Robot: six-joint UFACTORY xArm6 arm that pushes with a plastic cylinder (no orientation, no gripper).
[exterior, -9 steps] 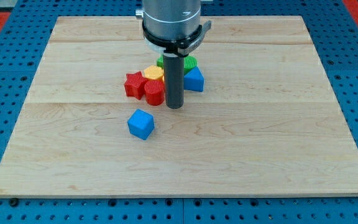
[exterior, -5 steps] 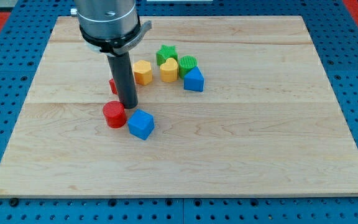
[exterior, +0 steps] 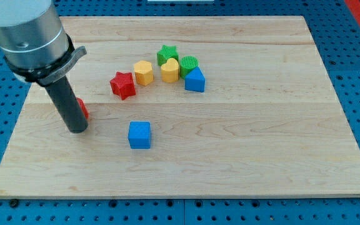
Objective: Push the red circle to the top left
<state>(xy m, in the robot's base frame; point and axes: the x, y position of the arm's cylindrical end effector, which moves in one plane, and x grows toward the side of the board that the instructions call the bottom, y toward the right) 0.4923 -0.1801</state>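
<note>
While the rod points straight down, my tip (exterior: 77,130) touches the red circle (exterior: 82,109).

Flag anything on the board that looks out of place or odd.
Nothing is damaged or spilled. The red circle is almost hidden behind my tip at the view's left. The blue cube sits alone below the cluster around the red star.

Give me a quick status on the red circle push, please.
My tip down at the board's left side. Red circle mostly hidden behind the rod, only a sliver showing on its right. Red star and blue cube off to the right.
</note>
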